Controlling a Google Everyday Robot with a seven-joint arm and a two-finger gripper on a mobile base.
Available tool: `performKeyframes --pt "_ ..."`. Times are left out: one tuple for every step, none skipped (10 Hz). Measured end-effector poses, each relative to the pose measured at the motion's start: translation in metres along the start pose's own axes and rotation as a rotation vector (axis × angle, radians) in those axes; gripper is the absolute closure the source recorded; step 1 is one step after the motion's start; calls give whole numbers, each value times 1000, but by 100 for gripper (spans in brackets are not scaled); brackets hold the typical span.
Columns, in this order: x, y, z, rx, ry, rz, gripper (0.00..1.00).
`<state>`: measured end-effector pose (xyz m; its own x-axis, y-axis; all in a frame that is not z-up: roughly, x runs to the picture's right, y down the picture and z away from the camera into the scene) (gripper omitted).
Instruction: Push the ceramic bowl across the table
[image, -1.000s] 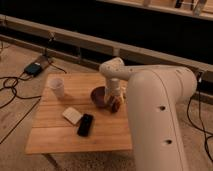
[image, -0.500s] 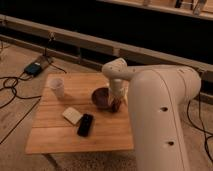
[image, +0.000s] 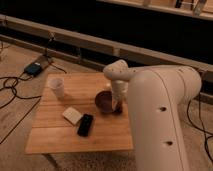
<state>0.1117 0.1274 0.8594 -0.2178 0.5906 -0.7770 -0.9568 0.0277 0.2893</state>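
- On the right side of the table (image: 50, 135) sits the bowl (image: 103, 100).
- The gripper (image: 118, 106) is down at its right rim; whether it grips anything cannot be told.

Pale wood, glazed bowl, smooth white shell

The table (image: 50, 135) has a top of light wooden planks, matt with a faint sheen and visible seams between the boards. Near its middle, the ceramic bowl (image: 104, 101) is dark maroon and glossy, like glazed ware. The gripper (image: 118, 106) sits at the bowl's 3 o'clock edge and looks mostly pale, its material unclear. The arm (image: 155, 115) above it has a smooth white plastic-looking shell. At the bowl's 10 o'clock, the cup (image: 57, 86) looks like translucent white plastic. At 7 o'clock lie a smooth black phone (image: 85, 124) and a pale matt pad (image: 73, 115). The floor (image: 15, 135) looks rough, speckled and matt.
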Motion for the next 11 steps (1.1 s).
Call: performKeyframes --pt "4 -5 3 17 13 -3 35" --pt "9 -11 4 31 25 -5 35" --pt "13 -16 6 41 34 -5 35" --pt "16 -20 8 48 42 -4 35" --pt "19 -25 9 54 48 -1 35" --pt "24 -32 11 58 57 9 35" --pt "27 -36 13 59 63 17 35" --pt "33 -44 16 61 73 29 35" --pt "37 -49 17 61 77 37 35" --pt "40 -53 19 60 81 41 35" --pt "45 -58 21 57 86 48 35"
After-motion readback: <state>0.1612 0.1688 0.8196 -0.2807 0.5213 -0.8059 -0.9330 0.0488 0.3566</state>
